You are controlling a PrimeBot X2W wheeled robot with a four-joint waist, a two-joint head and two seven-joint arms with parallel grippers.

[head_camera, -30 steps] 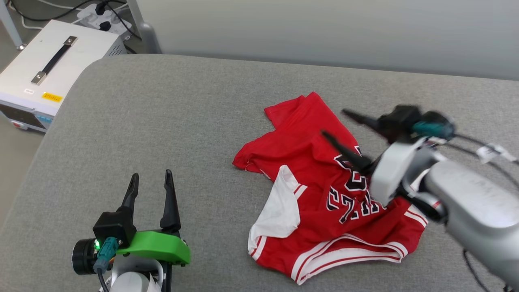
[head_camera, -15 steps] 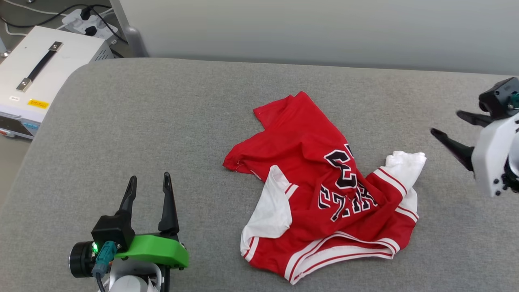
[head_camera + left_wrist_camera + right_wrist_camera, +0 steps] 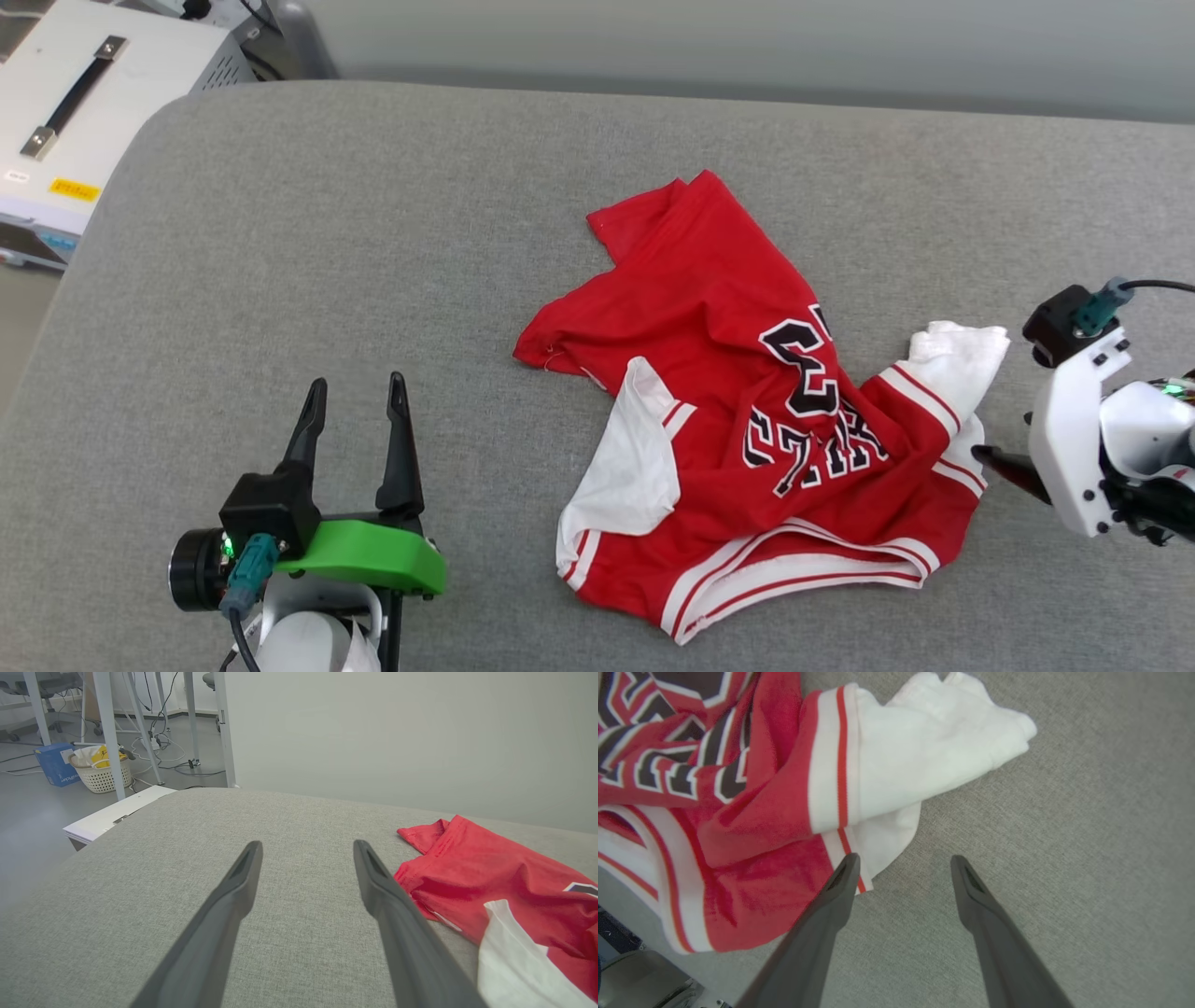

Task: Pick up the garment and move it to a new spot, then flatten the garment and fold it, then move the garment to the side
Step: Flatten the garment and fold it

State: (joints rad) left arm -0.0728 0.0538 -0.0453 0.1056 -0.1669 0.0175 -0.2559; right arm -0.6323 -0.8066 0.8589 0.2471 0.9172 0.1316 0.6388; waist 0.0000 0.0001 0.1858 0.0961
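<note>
Folds hide much of the garment (image 3: 747,411). It lies crumpled near the middle of the grey fabric-covered counter (image 3: 373,233), red with white sleeves and striped trim. One sleeve (image 3: 635,476) is turned over its near left part; the other is bunched at its right edge.

The right pincer (image 3: 904,857) sits just right of the garment. In the head view a white wrist mount covers most of it, leaving one dark finger showing. The right wrist view shows both fingers spread and holding nothing, one tip over the garment's striped sleeve hem and the other over bare grey fabric. Whether the first tip touches the cloth I cannot tell.

The left pincer (image 3: 358,381) stands well left of the garment, near the robot, also spread and empty.

A black, white-outlined number (image 3: 798,369) on the garment reads as a 3 seen upside down, with another figure beside it lost in a fold. The letters (image 3: 812,448) next to it are too creased to read.

Far left of the garment, off the counter, a white case (image 3: 140,56) with a black handle is cut off by the frame. Its yellow label (image 3: 75,189) is too small to read.

A pale wall (image 3: 397,732) rises behind the garment. The left wrist view adds grey floor (image 3: 28,812), white frame legs, cables, a white basket (image 3: 105,774) and a blue box (image 3: 53,763).
</note>
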